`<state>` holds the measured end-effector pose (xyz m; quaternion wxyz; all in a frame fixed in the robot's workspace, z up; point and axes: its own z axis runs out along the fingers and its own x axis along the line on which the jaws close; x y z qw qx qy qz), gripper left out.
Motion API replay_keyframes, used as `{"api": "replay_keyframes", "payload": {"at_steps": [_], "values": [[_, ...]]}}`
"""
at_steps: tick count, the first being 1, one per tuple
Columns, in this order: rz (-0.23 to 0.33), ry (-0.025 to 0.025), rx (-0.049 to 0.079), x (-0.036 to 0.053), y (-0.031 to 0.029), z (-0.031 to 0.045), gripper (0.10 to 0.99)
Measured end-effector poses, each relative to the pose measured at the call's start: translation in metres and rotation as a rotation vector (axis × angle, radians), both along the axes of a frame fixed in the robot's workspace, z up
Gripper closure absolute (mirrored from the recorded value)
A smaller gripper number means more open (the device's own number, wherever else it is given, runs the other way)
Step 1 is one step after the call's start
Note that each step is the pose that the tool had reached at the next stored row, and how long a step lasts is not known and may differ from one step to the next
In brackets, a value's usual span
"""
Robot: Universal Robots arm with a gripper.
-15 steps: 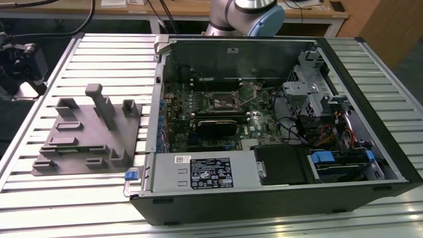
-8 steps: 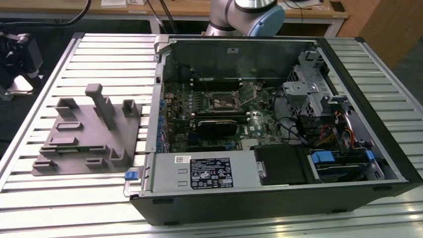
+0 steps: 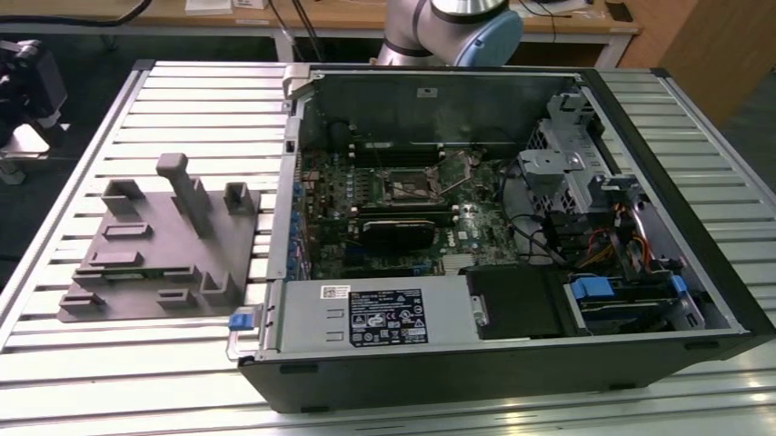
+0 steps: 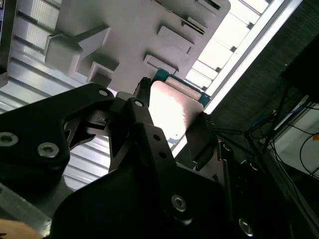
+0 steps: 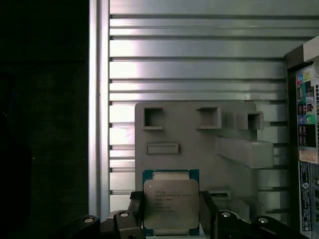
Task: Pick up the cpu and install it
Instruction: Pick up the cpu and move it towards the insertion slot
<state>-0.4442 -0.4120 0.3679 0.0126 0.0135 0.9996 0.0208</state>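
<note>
— Fingers first: what have they got?
— They're closed on the cpu, one on each side edge. The gripper holds it with its silvery top facing the first wrist view.
— Where is that against the fixture?
— Above it and apart. The fixture's posts and pockets lie beyond the chip in both wrist views.
— And the case?
— Open on the table, just beside the fixture on the exterior view's right. Inside are the motherboard, a socket with a dark centre, a power supply along the near wall and a drive cage.
</note>
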Motion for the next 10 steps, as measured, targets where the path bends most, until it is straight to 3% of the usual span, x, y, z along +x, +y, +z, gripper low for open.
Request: {"api": "replay_keyframes", "payload": {"at_steps": [10], "values": [[0.000, -0.0005, 0.000, 0.0000, 0.0002, 0.0259, 0.549]]}}
